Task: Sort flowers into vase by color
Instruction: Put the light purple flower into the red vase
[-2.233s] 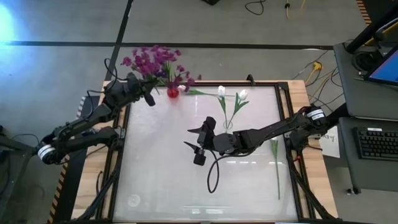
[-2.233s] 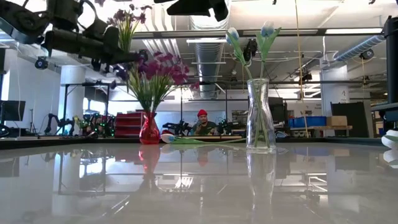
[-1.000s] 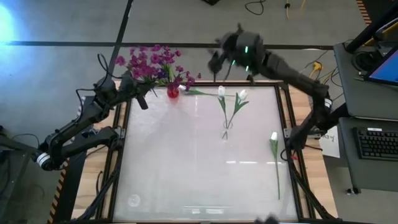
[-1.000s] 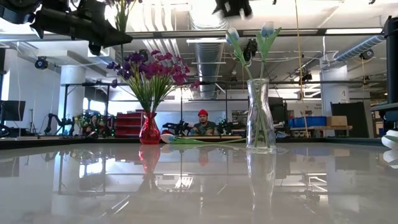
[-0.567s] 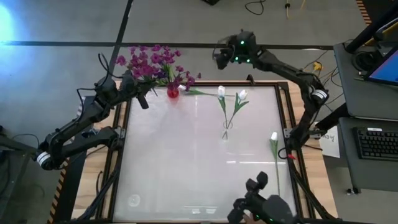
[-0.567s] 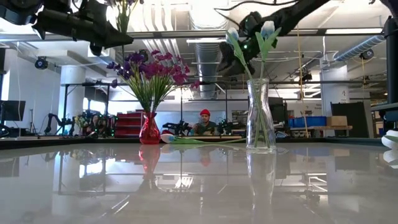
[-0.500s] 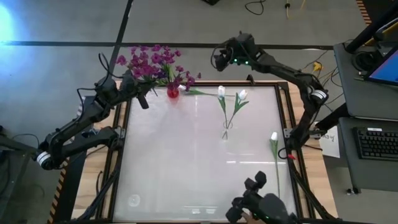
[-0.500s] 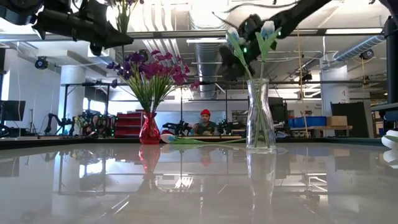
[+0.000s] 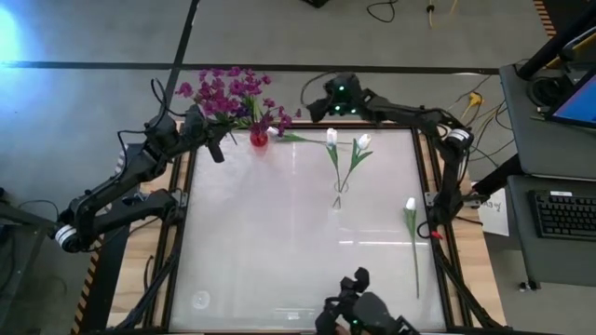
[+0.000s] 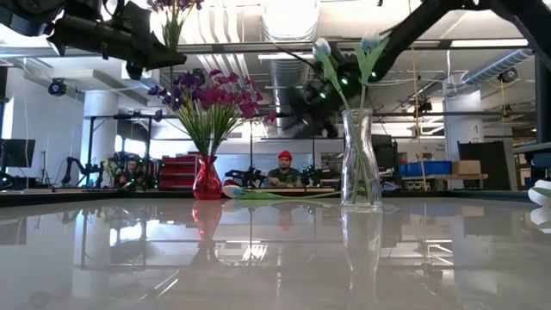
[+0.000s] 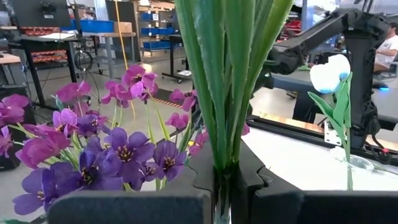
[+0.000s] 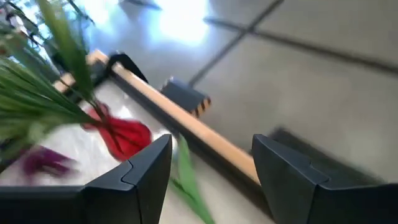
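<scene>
A: Where is the left tool?

B: Raised beside the red vase of purple flowers at the tabletop's far left corner, clamped on green stalks

A: And the right tool?

B: Over the far edge near that vase, fingers parted, gripping nothing

A: The white ones?

B: Two white tulips stand in the clear vase; another white tulip lies along the right side
</scene>
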You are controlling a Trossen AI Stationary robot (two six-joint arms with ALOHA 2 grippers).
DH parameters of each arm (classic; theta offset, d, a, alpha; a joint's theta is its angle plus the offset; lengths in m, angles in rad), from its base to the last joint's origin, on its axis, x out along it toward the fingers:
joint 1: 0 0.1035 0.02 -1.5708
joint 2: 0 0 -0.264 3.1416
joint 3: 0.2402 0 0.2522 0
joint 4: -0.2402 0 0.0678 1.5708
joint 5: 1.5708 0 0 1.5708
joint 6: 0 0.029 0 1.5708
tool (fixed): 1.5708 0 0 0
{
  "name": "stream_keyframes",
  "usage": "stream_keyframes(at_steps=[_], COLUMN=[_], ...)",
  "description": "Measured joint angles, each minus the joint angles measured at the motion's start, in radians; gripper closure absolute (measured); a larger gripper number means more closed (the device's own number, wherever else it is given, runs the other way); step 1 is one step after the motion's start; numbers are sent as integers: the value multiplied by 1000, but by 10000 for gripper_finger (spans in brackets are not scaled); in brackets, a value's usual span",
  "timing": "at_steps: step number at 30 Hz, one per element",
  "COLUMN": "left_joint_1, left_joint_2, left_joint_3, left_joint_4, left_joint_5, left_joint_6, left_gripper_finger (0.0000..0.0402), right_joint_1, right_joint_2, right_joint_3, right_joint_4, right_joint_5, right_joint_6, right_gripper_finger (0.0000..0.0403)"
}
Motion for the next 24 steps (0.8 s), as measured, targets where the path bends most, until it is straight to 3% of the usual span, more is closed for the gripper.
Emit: stream_keyframes(at_steps=[7,15,24], left_joint_1=[0,0,0], left_joint_2=[0,10,67], left_joint_3=[0,0,0], left_joint_4=[-1,-1,69], left_joint_5=[0,-1,-9], left_joint_6=[-17,-24,-48], left_gripper_finger=[401,401,401], right_joint_1=[45,97,135], right_joint_2=[72,177,270], right_joint_3=[21,24,134], right_joint_4=[110,266,276], right_joint_5=[26,16,16], right_joint_6=[-9,98,156], right_gripper_finger=[207,232,277])
